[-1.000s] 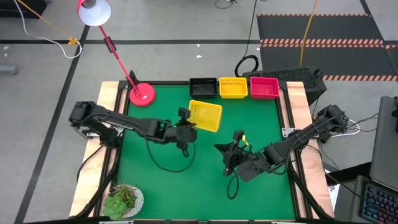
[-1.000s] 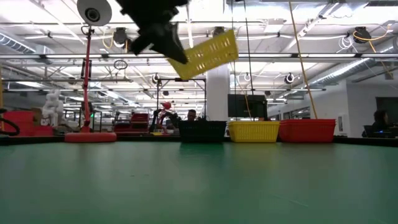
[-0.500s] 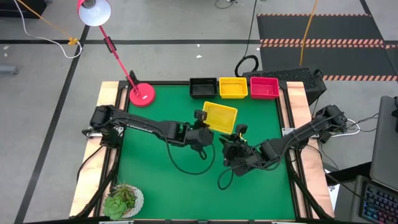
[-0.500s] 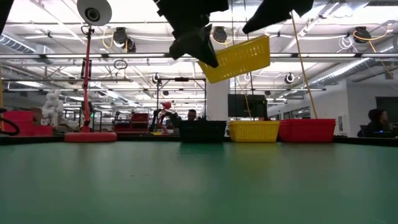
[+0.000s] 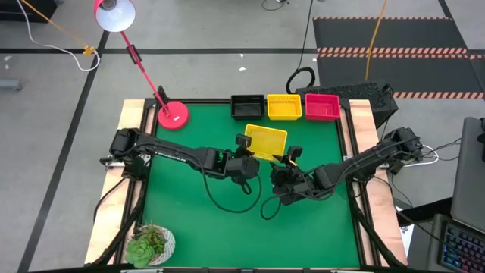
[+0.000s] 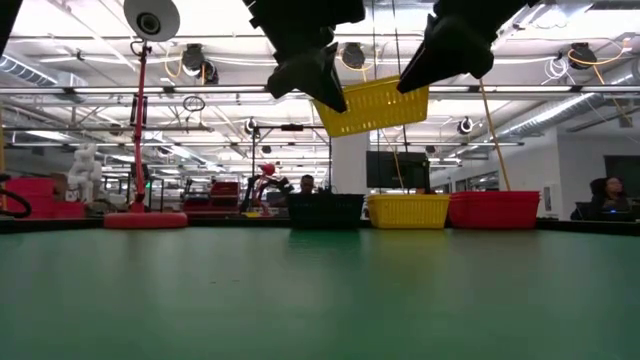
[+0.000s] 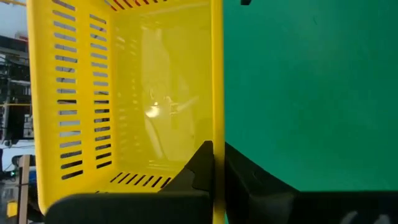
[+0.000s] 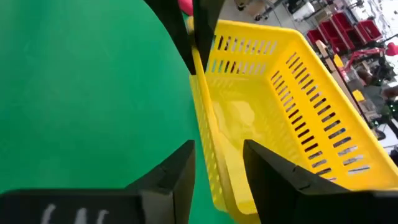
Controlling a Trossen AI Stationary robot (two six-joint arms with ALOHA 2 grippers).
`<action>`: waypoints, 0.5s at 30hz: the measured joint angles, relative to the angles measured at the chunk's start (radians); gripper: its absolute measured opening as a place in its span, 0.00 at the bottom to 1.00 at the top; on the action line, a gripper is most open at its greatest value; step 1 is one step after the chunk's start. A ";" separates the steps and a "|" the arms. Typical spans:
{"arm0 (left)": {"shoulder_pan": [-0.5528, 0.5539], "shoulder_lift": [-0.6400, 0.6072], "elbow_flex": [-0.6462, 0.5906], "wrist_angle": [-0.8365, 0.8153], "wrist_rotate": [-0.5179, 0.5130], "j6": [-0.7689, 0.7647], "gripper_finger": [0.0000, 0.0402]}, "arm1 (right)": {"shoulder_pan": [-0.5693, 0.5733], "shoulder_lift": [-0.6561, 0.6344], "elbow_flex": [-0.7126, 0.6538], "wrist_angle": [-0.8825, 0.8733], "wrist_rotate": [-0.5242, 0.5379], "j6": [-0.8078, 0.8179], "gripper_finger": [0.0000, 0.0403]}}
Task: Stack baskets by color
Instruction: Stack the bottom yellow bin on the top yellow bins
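Observation:
A yellow basket [image 5: 267, 141] hangs in the air over the middle of the green table [image 5: 197, 205], mouth up and nearly level [image 6: 372, 104]. My left gripper [image 5: 246, 145] is shut on the left end of its near wall. My right gripper [image 5: 289, 158] is open at the right end of that same wall [image 8: 209, 155]. One of its fingers [image 8: 177, 171] stands outside the basket and the other [image 8: 273, 177] inside; I cannot tell whether they touch. A black basket [image 5: 248, 106], a yellow one [image 5: 284, 107] and a pink one [image 5: 322, 107] stand in a row at the far edge. My left gripper pinches the rim of the basket's near long wall [image 7: 217, 134] close to its left corner, one finger [image 7: 200, 169] inside the basket and one outside. The fingers come from the table's left, slanting down. The basket is lifted clear of the table.
A pink lamp base [image 5: 173, 115] sits at the far left corner, its arm leaning out over the table's edge. A potted plant [image 5: 150, 244] stands at the near left corner. Both arms' cables [image 5: 227, 203] hang over the green surface.
My left gripper has carried the yellow basket toward the table's right edge, then held still. The basket, tipped before, now hangs nearly level. My right gripper has moved toward the basket and tipped downward, reaching its near right corner.

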 joint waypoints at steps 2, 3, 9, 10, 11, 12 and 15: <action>0.000 0.000 0.000 0.000 0.000 0.000 0.02 | -0.005 0.000 -0.002 -0.001 -0.001 0.000 0.31; 0.000 0.000 0.000 0.000 0.001 0.000 0.02 | -0.006 0.000 -0.002 -0.002 -0.001 0.000 0.29; -0.002 0.000 0.000 0.002 0.001 0.002 0.07 | -0.010 0.000 -0.002 -0.011 -0.043 -0.004 0.18; -0.004 0.000 0.000 0.002 0.001 0.002 0.07 | -0.012 0.000 -0.002 -0.013 -0.055 -0.004 0.16; -0.006 0.000 0.000 0.004 0.001 0.005 0.06 | -0.012 0.000 -0.002 -0.012 -0.056 -0.004 0.14; -0.009 0.000 -0.001 0.007 0.002 0.011 0.04 | -0.014 0.000 -0.002 -0.014 -0.056 -0.004 0.11; -0.016 0.000 -0.001 0.031 0.011 0.042 0.02 | -0.015 0.000 -0.002 -0.019 -0.064 -0.012 0.07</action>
